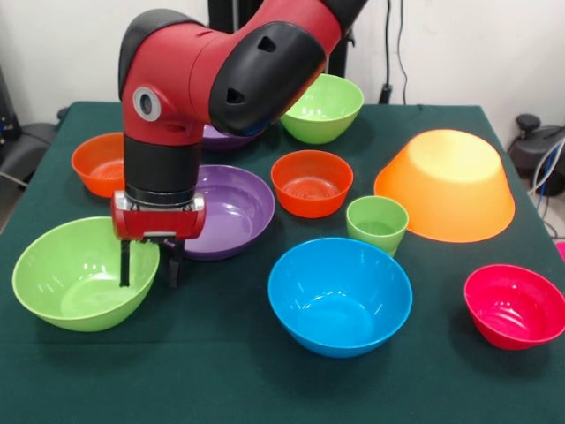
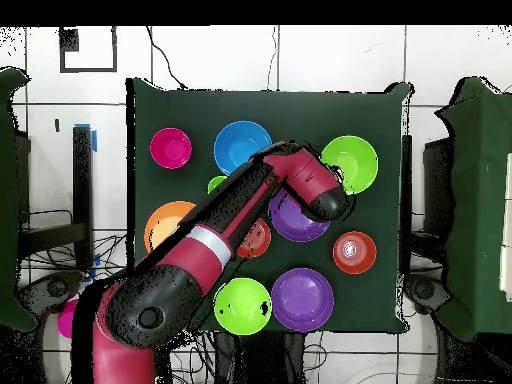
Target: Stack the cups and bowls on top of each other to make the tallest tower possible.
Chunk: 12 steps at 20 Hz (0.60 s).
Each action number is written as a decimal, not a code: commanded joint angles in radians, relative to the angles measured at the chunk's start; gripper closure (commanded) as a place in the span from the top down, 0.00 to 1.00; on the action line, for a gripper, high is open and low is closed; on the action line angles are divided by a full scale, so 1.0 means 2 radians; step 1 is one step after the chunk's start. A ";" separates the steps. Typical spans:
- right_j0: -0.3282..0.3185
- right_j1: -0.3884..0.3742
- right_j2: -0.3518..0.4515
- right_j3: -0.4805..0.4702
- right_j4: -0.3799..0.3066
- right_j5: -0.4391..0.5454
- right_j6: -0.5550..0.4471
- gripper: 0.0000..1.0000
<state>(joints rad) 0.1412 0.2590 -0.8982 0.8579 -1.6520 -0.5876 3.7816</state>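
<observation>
- Front view: gripper [image 1: 148, 263] hangs over the right rim of the near light-green bowl [image 1: 79, 276], fingers spread apart, the rim between them. One finger sits inside the rim line, the other just outside it; can't tell if either touches.
- Purple bowl [image 1: 225, 210] sits just behind that green bowl, partly hidden by the wrist. Second purple bowl [image 1: 221, 138] mostly hidden behind the arm.
- Orange-red bowls: one at far left [image 1: 101, 163], one mid-table [image 1: 311, 182].
- Second light-green bowl [image 1: 325, 108] at the back, upright.
- Green cup [image 1: 377, 224] upright, between the mid orange-red bowl and the orange-yellow bowl [image 1: 446, 185], which lies upside down at right.
- Blue bowl [image 1: 340, 294] near the front centre, upright, just in front of the cup.
- Pink-red bowl [image 1: 516, 305] at front right, alone.
- Nothing is stacked; every piece rests on the green tablecloth [image 1: 229, 380].
- Overhead view: arm [image 2: 225, 235] crosses the table diagonally and covers part of the cup and the orange-yellow bowl.
</observation>
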 commanded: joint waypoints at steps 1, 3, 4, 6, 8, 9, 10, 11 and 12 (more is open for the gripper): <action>0.013 -0.006 0.030 -0.017 0.028 -0.034 0.125 1.00; 0.016 -0.013 0.025 -0.011 0.028 -0.039 0.120 1.00; 0.018 -0.017 0.024 -0.005 0.029 -0.038 0.112 1.00; 0.019 -0.021 0.022 0.001 0.031 -0.039 0.107 1.00; 0.021 -0.022 0.022 0.003 0.031 -0.044 0.106 1.00; 0.023 -0.022 0.020 0.005 0.030 -0.047 0.108 1.00; 0.025 -0.023 0.018 0.008 0.029 -0.048 0.109 1.00; 0.027 -0.025 0.017 0.010 0.029 -0.049 0.106 1.00; 0.028 -0.026 0.015 0.011 0.029 -0.050 0.106 1.00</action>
<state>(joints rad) 0.1698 0.2347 -0.9477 0.8601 -1.6518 -0.5876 3.7816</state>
